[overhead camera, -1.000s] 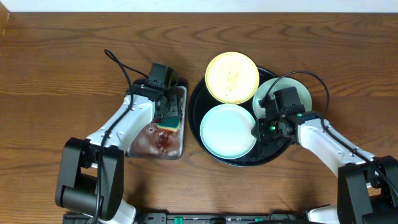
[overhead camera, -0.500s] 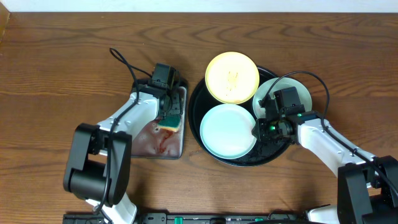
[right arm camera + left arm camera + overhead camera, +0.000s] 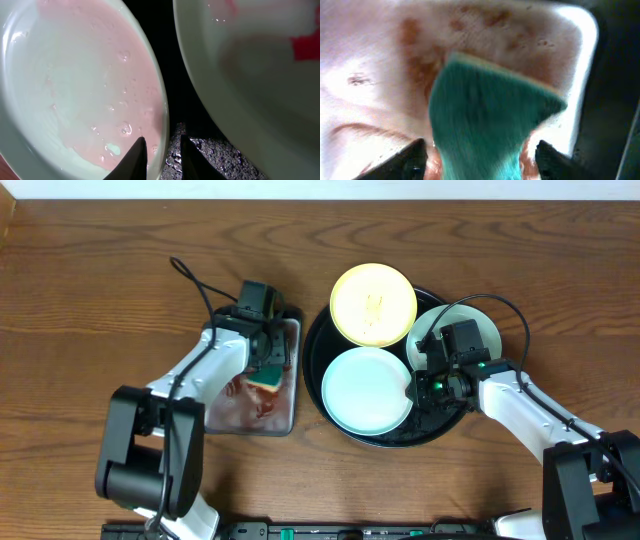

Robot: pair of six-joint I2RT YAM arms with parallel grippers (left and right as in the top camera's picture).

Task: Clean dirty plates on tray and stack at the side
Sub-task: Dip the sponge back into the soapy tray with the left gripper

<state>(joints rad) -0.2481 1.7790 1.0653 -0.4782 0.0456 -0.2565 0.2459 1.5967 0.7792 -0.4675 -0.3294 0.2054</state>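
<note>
The black tray [image 3: 437, 425] holds three plates. The pale yellow plate [image 3: 373, 304] lies at its back. A mint-blue plate [image 3: 364, 390] lies at the front, with a thin pink watery film in the right wrist view [image 3: 75, 75]. The second mint-blue plate [image 3: 484, 328] sits at the right, partly under my right arm, and shows a red smear [image 3: 305, 47]. My right gripper [image 3: 412, 387] [image 3: 162, 139] is shut on the front plate's right rim. My left gripper [image 3: 262, 352] [image 3: 481, 146] is open around a green sponge [image 3: 268, 372] [image 3: 490, 115] over a small grey metal tray [image 3: 292, 330].
The grey metal tray [image 3: 560, 35] holds reddish-brown dirty water and stands just left of the black tray. The black tray's floor [image 3: 210, 150] is wet. A cable [image 3: 195, 285] loops behind the left arm. Bare wooden table lies all around.
My left arm swung a little and rubbed the sponge back and forth in the metal tray. My right gripper and the plates have not moved.
</note>
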